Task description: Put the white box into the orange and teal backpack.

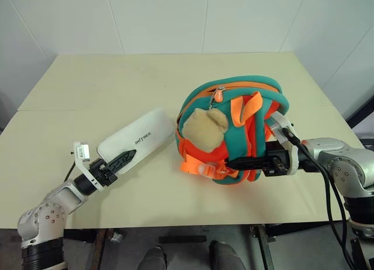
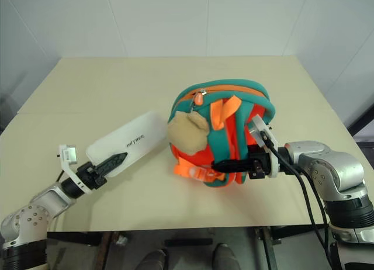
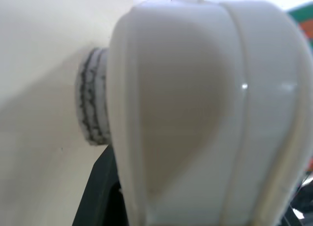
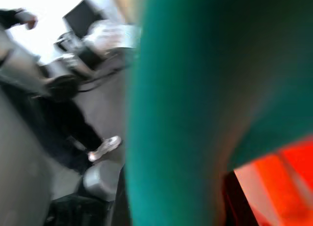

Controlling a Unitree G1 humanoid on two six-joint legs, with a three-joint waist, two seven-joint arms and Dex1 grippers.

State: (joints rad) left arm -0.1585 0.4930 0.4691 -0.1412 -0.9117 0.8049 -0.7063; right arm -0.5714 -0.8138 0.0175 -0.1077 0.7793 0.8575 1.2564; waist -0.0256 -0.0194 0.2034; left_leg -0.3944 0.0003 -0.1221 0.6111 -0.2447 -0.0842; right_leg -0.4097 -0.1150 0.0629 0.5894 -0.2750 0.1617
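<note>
Pinching one short end of the flat, rigid, smooth white plastic box [image 1: 137, 140], the left gripper [image 1: 121, 161] holds it beside the soft orange and teal fabric backpack [image 1: 234, 130] on the beige table [image 1: 117, 83]; the right gripper [image 1: 248, 163], pressed on a teal strap, steadies the floppy bag; the slick case seems light but slippery, so a grip further in would be safer

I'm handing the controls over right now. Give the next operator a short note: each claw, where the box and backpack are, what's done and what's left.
Left claw: shut on the near end of the white box, which points toward the bag.
Right claw: shut on a teal strap of the orange and teal backpack, holding the bag up on the table.
The box's far end is beside the backpack, still outside it.
The zipper along the top looks closed or nearly so; the zipper pull sits at the top.
Done: both things gripped.
Left: open the bag, slide the box in.
</note>
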